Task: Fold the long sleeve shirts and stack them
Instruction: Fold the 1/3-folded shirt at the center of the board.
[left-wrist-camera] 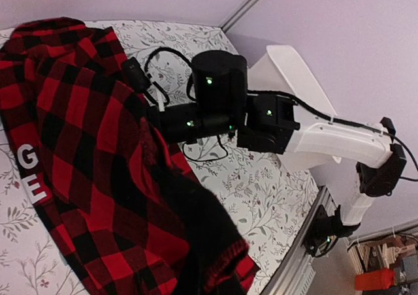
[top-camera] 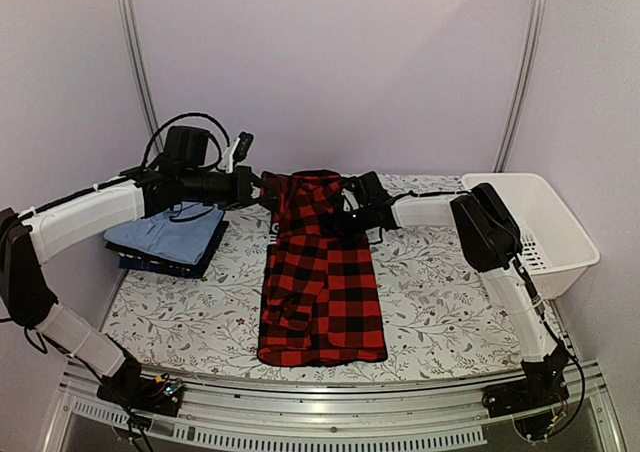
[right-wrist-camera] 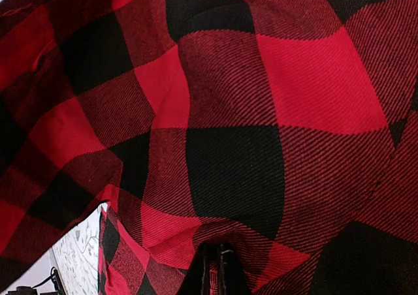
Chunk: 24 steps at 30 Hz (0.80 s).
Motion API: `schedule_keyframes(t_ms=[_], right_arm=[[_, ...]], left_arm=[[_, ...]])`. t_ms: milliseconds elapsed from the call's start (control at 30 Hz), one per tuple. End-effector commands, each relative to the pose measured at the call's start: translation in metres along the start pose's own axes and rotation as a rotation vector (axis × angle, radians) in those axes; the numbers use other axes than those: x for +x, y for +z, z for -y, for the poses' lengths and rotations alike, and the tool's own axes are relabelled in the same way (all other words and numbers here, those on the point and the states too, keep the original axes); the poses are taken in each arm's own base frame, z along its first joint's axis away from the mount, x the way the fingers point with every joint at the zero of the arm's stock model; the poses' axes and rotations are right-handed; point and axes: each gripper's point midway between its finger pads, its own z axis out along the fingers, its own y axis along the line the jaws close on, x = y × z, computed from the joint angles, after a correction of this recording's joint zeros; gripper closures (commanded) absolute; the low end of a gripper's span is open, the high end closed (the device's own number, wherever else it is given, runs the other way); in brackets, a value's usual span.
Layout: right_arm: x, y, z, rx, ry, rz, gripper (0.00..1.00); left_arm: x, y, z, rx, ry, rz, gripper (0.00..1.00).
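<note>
The red-and-black checked flannel shirt (top-camera: 322, 272) lies lengthwise down the middle of the table, its far end lifted. My left gripper (top-camera: 262, 192) holds the far left corner and my right gripper (top-camera: 350, 210) holds the shirt near its right side. In the right wrist view the cloth (right-wrist-camera: 215, 125) fills the frame and my gripper (right-wrist-camera: 215, 272) is pinched shut on a fold. In the left wrist view the shirt (left-wrist-camera: 85, 145) drapes over my fingers and hides them; white letters (left-wrist-camera: 29, 171) show. The light blue shirt (top-camera: 165, 232) lies folded on the dark navy garment (top-camera: 168, 263) at the left.
A white plastic basket (top-camera: 560, 242) stands at the table's right edge. The table has a floral cloth (top-camera: 440, 292). The right arm (left-wrist-camera: 326, 135) reaches across the far side in the left wrist view. A metal rail (top-camera: 330, 402) runs along the near edge.
</note>
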Motion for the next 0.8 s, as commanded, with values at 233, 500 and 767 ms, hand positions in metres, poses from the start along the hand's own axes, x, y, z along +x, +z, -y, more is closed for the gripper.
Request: schedule_keyframes(t_ms=[233, 500, 767], right_arm=[[-0.03, -0.052, -0.012, 0.075, -0.004, 0.077, 0.84], [-0.016, -0.106, -0.001, 0.189, 0.001, 0.099, 0.79], [-0.011, -0.158, 0.008, 0.308, -0.035, 0.162, 0.73]], left_arm=[[0.069, 0.028, 0.031, 0.089, 0.051, -0.226, 1.0], [0.079, 0.054, 0.037, 0.134, 0.036, -0.272, 1.0], [0.105, 0.088, 0.067, 0.226, 0.083, -0.375, 1.0]])
